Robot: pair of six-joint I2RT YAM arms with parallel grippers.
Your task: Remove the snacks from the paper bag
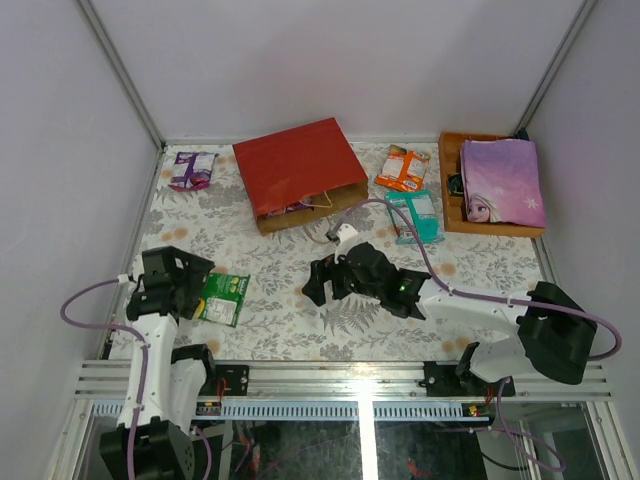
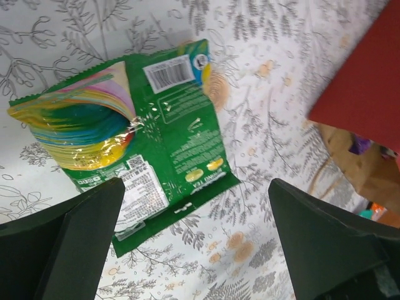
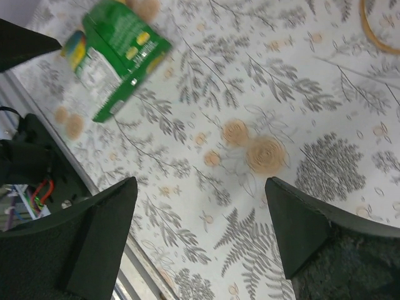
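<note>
No legible wording anywhere, only a barcode (image 2: 170, 72) on white patch nr top edge of green packet (image 2: 181, 131), a QR-type code (image 2: 135, 164) lower on its back, fine print there too small/blurred to read.

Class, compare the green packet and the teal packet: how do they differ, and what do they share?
The green packet lies near the left arm; the teal packet lies farther back, beside the tray. Green's barcode side faces up; teal shows a pale panel. Both lie flat on the table, outside the bag.
</note>
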